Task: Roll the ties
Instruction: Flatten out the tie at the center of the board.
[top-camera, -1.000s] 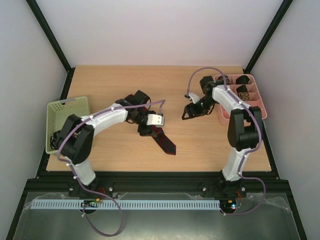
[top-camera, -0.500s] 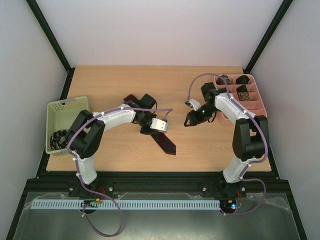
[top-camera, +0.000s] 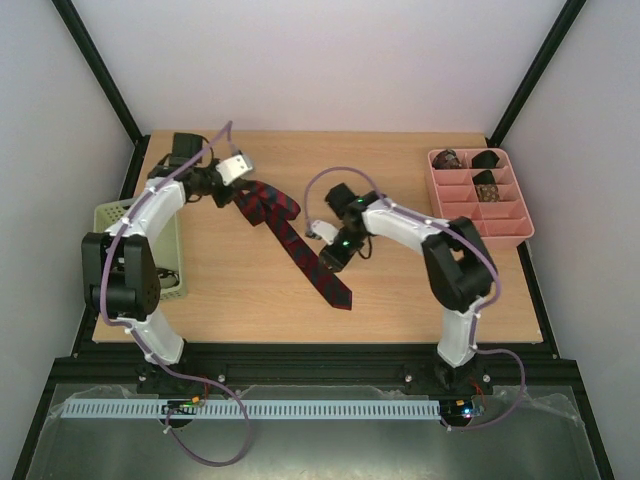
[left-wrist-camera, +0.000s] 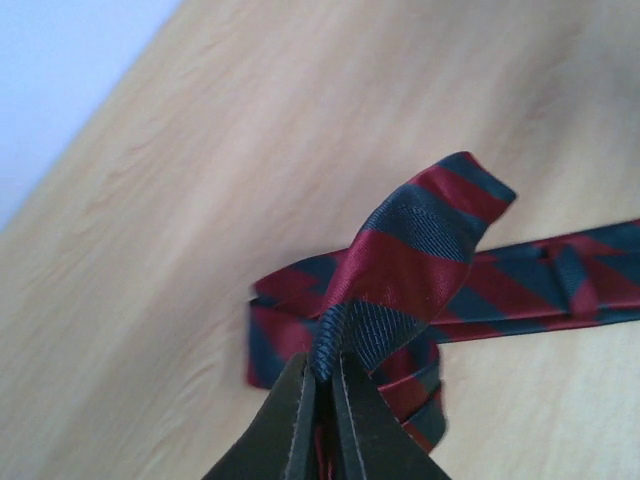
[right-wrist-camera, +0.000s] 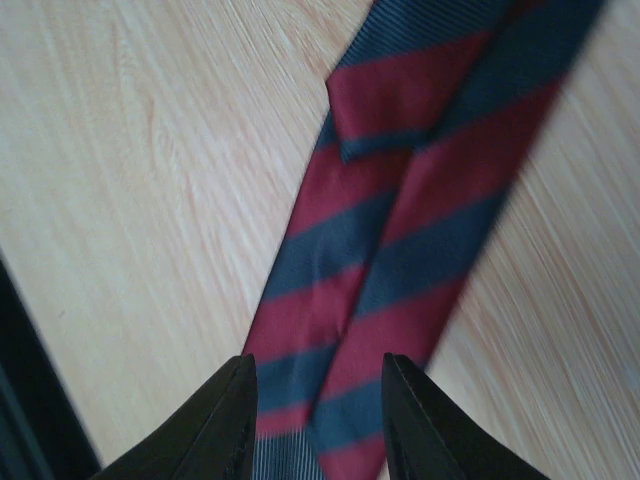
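A dark red tie with navy stripes lies stretched in a slant across the table's middle, its wide tip toward the front. My left gripper is at the tie's back-left end. In the left wrist view it is shut on a raised fold of the tie, with loose loops lying beneath. My right gripper hovers over the wide part. Its fingers stand open on either side of the flat tie.
A pink divided tray stands at the back right with rolled ties in its far compartments. A pale green mesh basket sits at the left edge, partly hidden under my left arm.
My left gripper shut on the tie's narrow end and pulled it toward the back left, folding the tie's back end over. My right gripper moved left from the open table between tie and tray to above the tie, jaws narrower.
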